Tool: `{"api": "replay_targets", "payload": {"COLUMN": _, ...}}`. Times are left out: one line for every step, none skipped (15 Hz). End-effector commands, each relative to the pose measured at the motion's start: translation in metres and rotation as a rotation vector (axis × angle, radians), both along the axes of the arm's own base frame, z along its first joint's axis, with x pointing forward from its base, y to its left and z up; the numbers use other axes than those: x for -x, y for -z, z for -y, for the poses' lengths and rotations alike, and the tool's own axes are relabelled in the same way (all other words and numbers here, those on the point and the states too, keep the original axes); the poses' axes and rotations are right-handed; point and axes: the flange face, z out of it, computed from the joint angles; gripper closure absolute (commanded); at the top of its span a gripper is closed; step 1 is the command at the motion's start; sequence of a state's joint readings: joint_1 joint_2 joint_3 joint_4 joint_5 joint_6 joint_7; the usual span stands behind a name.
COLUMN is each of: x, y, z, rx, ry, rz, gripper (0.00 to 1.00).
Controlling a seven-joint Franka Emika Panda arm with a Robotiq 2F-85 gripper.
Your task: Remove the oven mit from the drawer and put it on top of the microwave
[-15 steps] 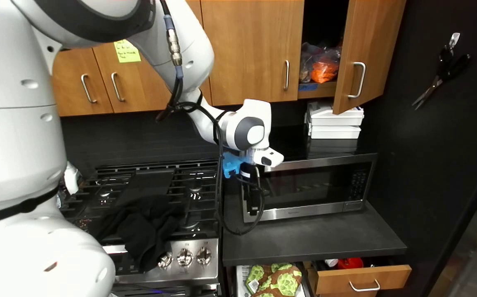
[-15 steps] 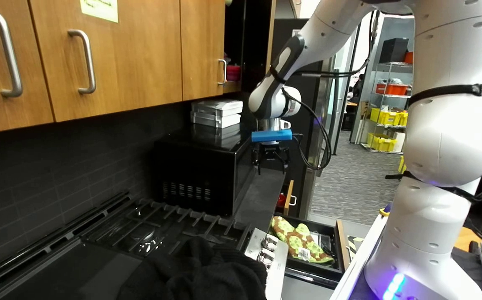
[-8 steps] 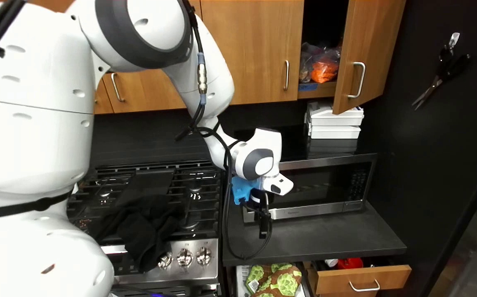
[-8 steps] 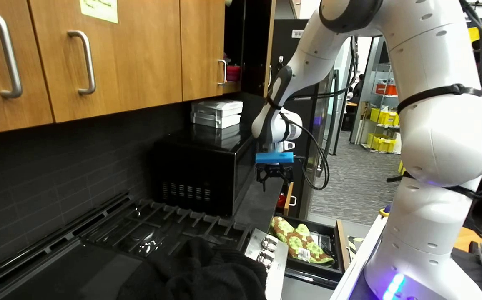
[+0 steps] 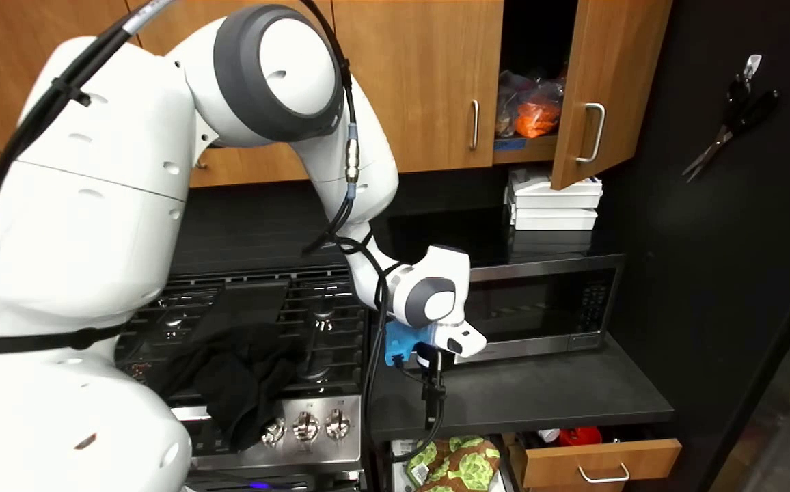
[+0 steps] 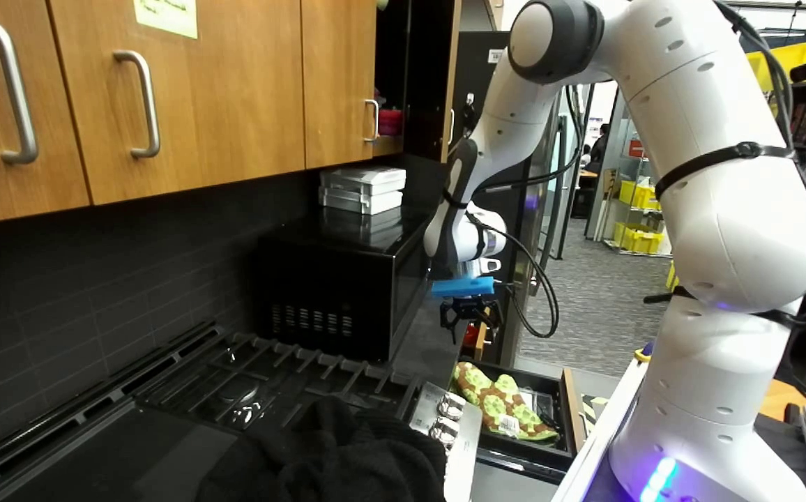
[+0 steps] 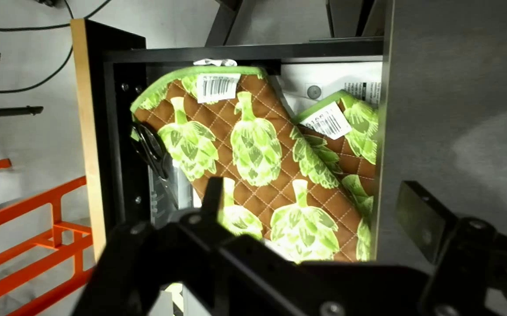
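gripper (image 7: 315,199) spread wide, nothing held; i judge this the approach; the mitt (image 7: 255,153) lies in the drawer (image 7: 90,131); next i should shift clear of the counter (image 7: 451,87), then lower onto the mitt.

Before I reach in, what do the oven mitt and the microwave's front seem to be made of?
Oven mitt: likely quilted cloth, matte, judging by its stitched diamond lines.
Microwave frame: probably brushed steel, from its grey sheen; its door: dark with faint reflections, glass or glossy plastic, can't say which.
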State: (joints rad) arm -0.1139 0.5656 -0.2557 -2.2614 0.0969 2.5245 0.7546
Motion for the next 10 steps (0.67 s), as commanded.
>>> {"api": "replay_targets", "payload": {"x": 0.017, "y": -0.001, "z": -0.001, "rx": -0.021, "ry": 0.053, "rz": -0.026, "gripper": 0.0}}
{"api": "replay_targets", "payload": {"x": 0.017, "y": 0.002, "z": -0.002, "rx": -0.028, "ry": 0.045, "rz": -0.006, "gripper": 0.0}}
{"api": "replay_targets", "payload": {"x": 0.016, "y": 0.005, "z": -0.002, "rx": -0.025, "ry": 0.041, "rz": 0.009, "gripper": 0.0}}
{"api": "replay_targets", "payload": {"x": 0.013, "y": 0.011, "z": -0.001, "rx": -0.012, "ry": 0.028, "rz": 0.033, "gripper": 0.0}}
{"api": "replay_targets", "payload": {"x": 0.012, "y": 0.022, "z": 0.004, "rx": -0.007, "ry": 0.035, "rz": 0.033, "gripper": 0.0}}
{"api": "replay_targets", "payload": {"x": 0.015, "y": 0.031, "z": 0.009, "rx": -0.015, "ry": 0.035, "rz": 0.029, "gripper": 0.0}}
{"api": "replay_targets", "payload": {"x": 0.024, "y": 0.042, "z": 0.017, "rx": -0.019, "ry": 0.062, "rz": 0.006, "gripper": 0.0}}
{"api": "replay_targets", "payload": {"x": 0.036, "y": 0.05, "z": 0.023, "rx": -0.018, "ry": 0.091, "rz": -0.016, "gripper": 0.0}}
{"api": "replay_targets", "payload": {"x": 0.049, "y": 0.058, "z": 0.028, "rx": -0.028, "ry": 0.129, "rz": -0.04, "gripper": 0.0}}
{"api": "replay_targets", "payload": {"x": 0.065, "y": 0.064, "z": 0.035, "rx": -0.033, "ry": 0.161, "rz": -0.063, "gripper": 0.0}}
